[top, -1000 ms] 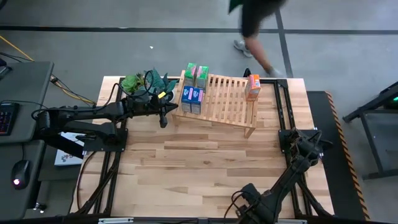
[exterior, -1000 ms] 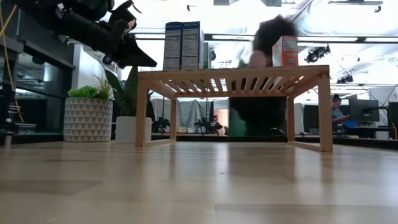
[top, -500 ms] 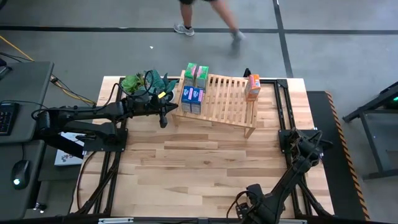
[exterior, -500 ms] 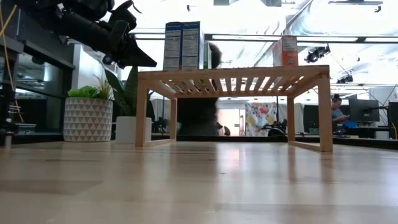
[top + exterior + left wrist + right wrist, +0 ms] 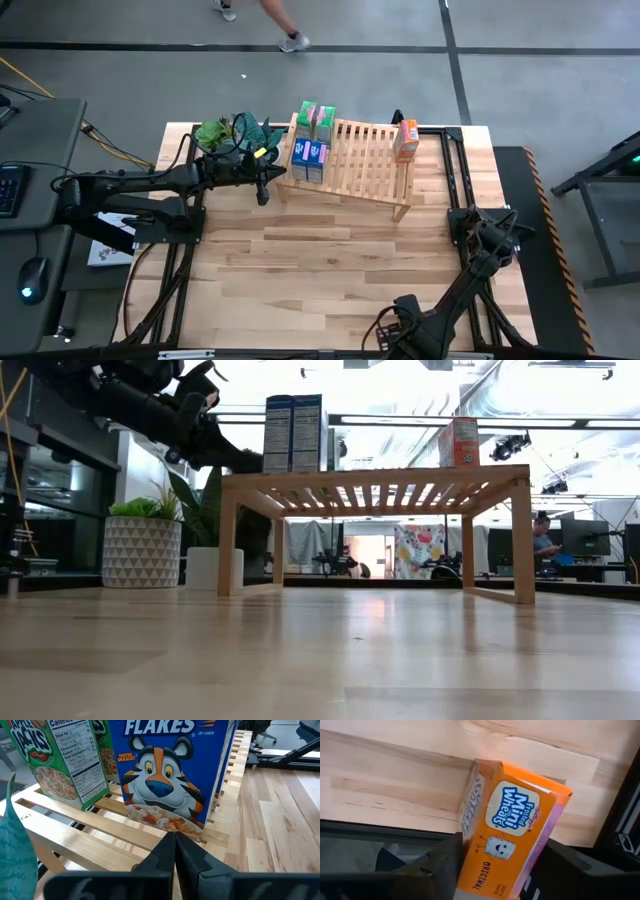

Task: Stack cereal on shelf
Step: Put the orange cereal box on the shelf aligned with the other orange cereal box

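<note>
shelf (image 5: 365,160): pale natural wood, slatted top, just ahead of the left claw
blue boxes (image 5: 172,767): royal blue, orange-and-black striped tiger with a blue nose, white lettering, right in front of the left claw (image 5: 175,851)
green boxes (image 5: 65,757): green, white lettering, white nutrition panel, beside the blue ones
orange box on shelf (image 5: 405,140): orange, far corner from the left claw
orange box (image 5: 512,832): orange front, blue-and-white logo, pink side, between the right claw's dark fingers (image 5: 445,862)
plant pot (image 5: 142,550): white, raised triangle pattern
tabletop (image 5: 330,260): light wood planks
</note>
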### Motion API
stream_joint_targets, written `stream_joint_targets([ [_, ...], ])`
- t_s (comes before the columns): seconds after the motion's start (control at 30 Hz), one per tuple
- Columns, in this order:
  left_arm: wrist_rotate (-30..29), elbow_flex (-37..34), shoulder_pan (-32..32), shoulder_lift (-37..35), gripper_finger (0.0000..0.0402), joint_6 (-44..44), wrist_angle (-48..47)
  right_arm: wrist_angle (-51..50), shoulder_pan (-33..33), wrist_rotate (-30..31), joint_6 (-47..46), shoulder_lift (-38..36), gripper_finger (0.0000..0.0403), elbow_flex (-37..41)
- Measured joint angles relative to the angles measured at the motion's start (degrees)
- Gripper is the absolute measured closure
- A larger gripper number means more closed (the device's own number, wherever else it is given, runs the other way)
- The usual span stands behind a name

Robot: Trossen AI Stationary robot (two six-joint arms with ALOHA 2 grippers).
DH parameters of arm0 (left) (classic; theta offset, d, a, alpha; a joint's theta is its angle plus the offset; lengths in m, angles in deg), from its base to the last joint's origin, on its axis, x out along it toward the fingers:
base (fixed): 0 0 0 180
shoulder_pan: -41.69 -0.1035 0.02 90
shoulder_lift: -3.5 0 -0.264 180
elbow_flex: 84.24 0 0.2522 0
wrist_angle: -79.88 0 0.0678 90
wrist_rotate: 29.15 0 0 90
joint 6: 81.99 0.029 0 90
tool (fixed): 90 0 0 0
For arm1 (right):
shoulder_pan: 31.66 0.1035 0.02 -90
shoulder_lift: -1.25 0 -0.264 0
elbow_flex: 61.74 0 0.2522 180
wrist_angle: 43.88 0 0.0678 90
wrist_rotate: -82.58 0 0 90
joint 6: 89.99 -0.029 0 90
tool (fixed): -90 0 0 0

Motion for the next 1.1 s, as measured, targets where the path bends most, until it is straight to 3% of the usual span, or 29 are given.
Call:
stream_joint_targets([
  [0.3, 0.0, 0.0, 0.0, 0.0, 0.0401, 0.0, 0.0, 1.19, -0.05, 1.2, 6.13, -0.09, 0.0234, -2.21],
  [0.37, 0.0, 0.0, -0.01, 0.0, 0.0401, 0.0, 0.0, 1.13, -0.35, 6.51, 9.45, -0.11, 0.0236, -4.99],
  [0.53, 0.0, 0.02, 0.0, 0.0, 0.0401, 0.32, 0.5, 0.78, -3.45, 30.27, 25.69, -0.15, 0.0237, -16.8],
  [0.67, 0.0, 0.02, 0.0, 0.0, 0.0401, 0.33, 0.46, -1.45, -8.18, 39.97, 41.14, -0.94, 0.0237, -25.48],
  [0.73, 0.0, 0.02, -0.02, 0.02, 0.0402, 0.33, 0.38, 0.44, -11.25, 39.02, 46.5, -4.59, 0.0238, -22.22],
  [0.87, 0.0, 0.02, -0.02, 0.02, 0.0401, 0.37, -0.25, -8.46, -19.03, 31.38, 47.49, -8.52, 0.0238, -20.89],
  [1.0, 0.0, 0.02, -0.02, 0.02, 0.0402, 0.37, -0.83, -4.9, -25.08, 32.83, 59.79, -11.62, 0.0238, -20.49],
  [1.1, 0.0, 0.02, -0.02, 0.02, 0.0401, -0.32, -1.22, -7.43, -28.07, 36.63, 63.07, -13.49, 0.0238, -22.02],
])
